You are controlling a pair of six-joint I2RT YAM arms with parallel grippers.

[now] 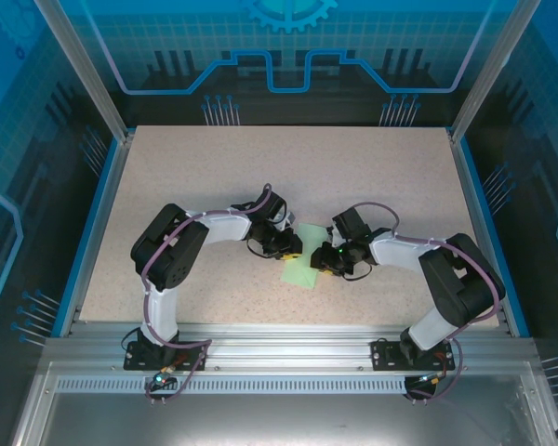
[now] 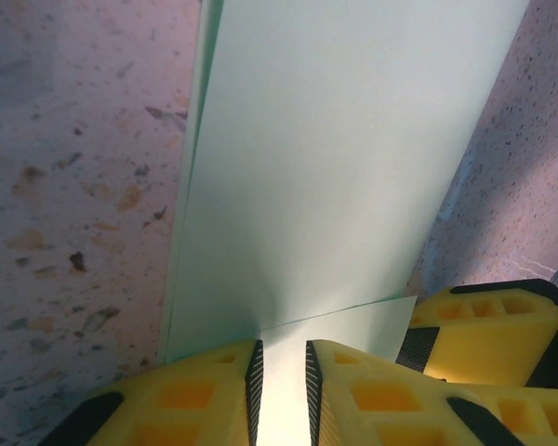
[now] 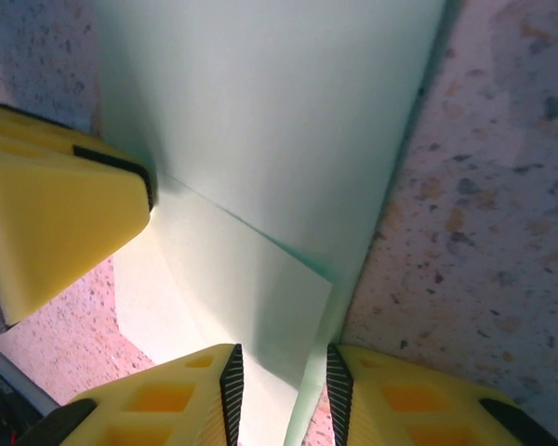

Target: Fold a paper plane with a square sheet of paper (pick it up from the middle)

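The square sheet of paper (image 1: pixel 300 270) is pale mint green and lies partly folded on the speckled table between my two grippers. In the left wrist view the paper (image 2: pixel 335 167) runs away from me, and a folded flap (image 2: pixel 353 325) lies across its near end. My left gripper (image 2: pixel 281 348) stands over that flap, jaws a narrow gap apart, with paper showing in the gap. In the right wrist view the paper (image 3: pixel 270 111) has a lifted folded layer (image 3: pixel 251 279). My right gripper (image 3: pixel 282 351) has its jaws apart astride that layer's edge. The grippers (image 1: pixel 284 243) (image 1: pixel 333 260) face each other across the sheet.
The speckled tabletop (image 1: pixel 260 177) is bounded by a blue rim (image 1: pixel 98 223) on the sides and a metal rail (image 1: pixel 279 339) at the front. The other arm's yellow finger (image 2: pixel 484 330) (image 3: pixel 56 223) crowds each wrist view close to the paper.
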